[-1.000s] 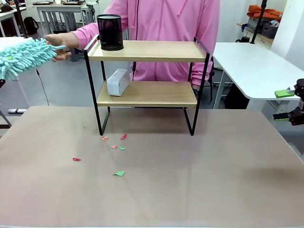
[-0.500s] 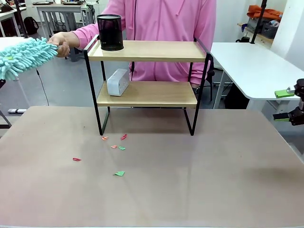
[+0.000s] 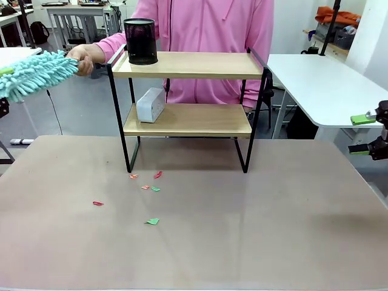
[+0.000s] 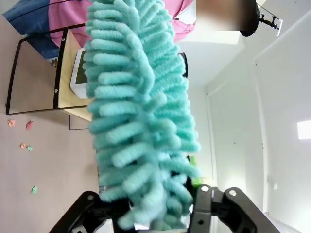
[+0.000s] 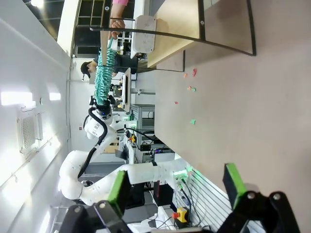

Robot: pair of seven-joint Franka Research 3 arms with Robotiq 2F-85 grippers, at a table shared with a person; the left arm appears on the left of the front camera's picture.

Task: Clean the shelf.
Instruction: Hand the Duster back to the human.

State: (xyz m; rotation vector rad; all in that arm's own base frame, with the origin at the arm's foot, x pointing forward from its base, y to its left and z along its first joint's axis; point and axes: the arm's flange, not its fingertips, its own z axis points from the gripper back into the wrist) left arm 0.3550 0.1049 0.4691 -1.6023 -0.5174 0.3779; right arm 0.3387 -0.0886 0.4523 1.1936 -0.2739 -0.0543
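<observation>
Since earlier, we saw the person's hand (image 3: 83, 59) grasp the duster (image 3: 33, 74) at ten o'clock; left pincer (image 4: 146, 221) grip unclear, right pincer (image 3: 367, 134) open, shelf (image 3: 188, 65) undusted.

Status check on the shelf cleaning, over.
Left hand around the duster, person's hand on its handle. Right hand open, idle. Shelf carries a black cup and a white box.
</observation>
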